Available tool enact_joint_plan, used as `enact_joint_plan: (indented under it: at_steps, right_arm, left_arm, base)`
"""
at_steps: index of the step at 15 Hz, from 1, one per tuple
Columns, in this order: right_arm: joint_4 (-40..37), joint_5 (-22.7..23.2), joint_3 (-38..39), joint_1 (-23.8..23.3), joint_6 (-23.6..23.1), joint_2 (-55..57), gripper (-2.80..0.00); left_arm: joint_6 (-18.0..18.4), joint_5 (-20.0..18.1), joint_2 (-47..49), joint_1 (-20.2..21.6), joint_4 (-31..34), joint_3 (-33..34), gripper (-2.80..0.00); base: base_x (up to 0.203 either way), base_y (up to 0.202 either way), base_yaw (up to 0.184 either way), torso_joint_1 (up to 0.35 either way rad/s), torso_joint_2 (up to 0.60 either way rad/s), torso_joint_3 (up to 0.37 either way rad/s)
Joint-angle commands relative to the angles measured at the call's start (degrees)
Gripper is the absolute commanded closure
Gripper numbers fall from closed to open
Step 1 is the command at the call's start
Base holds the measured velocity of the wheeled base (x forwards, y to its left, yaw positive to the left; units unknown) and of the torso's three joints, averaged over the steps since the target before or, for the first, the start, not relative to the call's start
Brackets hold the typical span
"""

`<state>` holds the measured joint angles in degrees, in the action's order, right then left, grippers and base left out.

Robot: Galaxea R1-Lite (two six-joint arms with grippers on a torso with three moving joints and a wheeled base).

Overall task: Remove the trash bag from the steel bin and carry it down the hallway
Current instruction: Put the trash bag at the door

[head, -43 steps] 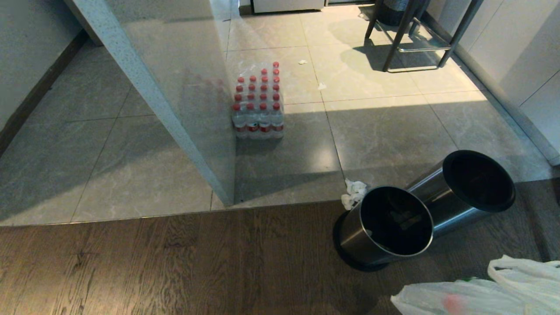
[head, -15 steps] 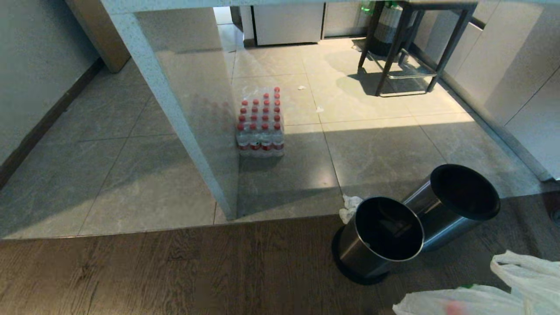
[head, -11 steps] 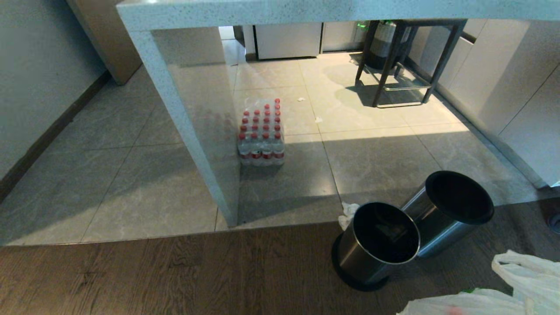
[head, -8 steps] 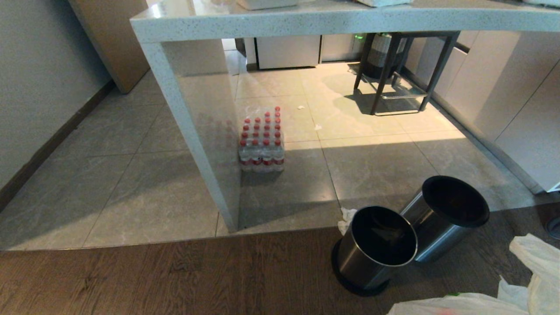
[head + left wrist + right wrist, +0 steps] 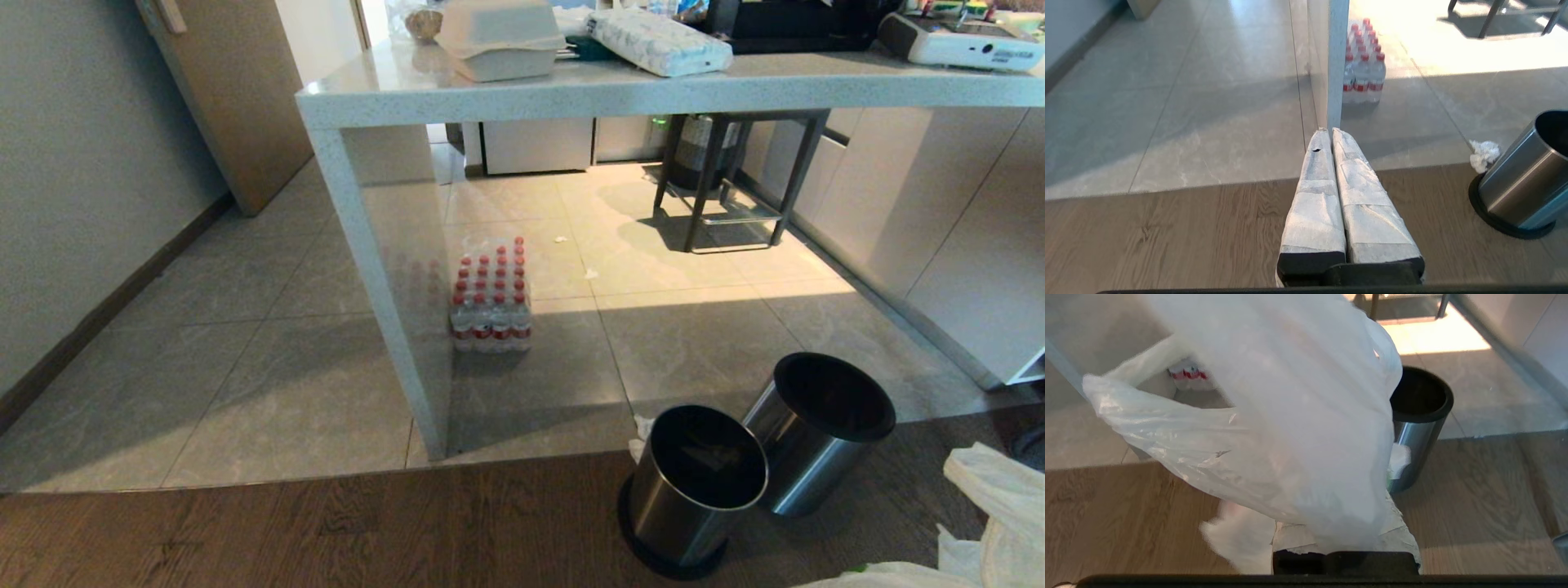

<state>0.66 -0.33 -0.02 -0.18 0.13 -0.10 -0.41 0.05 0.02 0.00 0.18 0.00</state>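
Nearest the robot, the right gripper [image 5: 1345, 555] is clamped tight on the trash bag [image 5: 1274, 428], which hangs clear of the wood floor, ready for carrying, while the left gripper [image 5: 1331, 134] is pressed together, empty. Beyond stand 2 bins, the steel bin [image 5: 820, 433] now bagless; farther off, bottled water [image 5: 491, 296] sits under the counter [image 5: 653, 90].

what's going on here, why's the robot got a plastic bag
The right gripper is shut on the trash bag, which hangs in front of it, already out of the bins. Two steel bins stand at the edge of the wood floor: the near one and one with a black rim behind it. The left gripper is shut and empty, idle above the floor.
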Motion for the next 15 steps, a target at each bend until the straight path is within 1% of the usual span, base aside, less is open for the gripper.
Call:
enact_joint_plan:
  at_steps: [1, 4, 15]
  right_arm:
    - [0.03, -0.02, 0.01, 0.01, 0.02, -2.19, 0.00]
    - [0.04, -0.02, 0.02, 0.01, 0.04, -2.19, 0.00]
    - [0.04, -0.02, 0.02, 0.01, -0.05, -2.19, 0.00]
  left_arm:
    - [-0.02, 0.03, -0.02, 0.00, -0.01, 0.00, 0.00]
    - [0.07, 0.03, -0.02, 0.00, -0.01, 0.00, 0.00]
    - [0.33, 0.03, -0.02, 0.00, -0.01, 0.00, 0.00]
  base:
    - [0.000, 0.000, 0.000, 0.002, 0.00, 0.193]
    - [0.000, 0.000, 0.000, 0.004, 0.01, 0.071]
    - [0.000, 0.000, 0.000, 0.000, 0.00, 0.000]
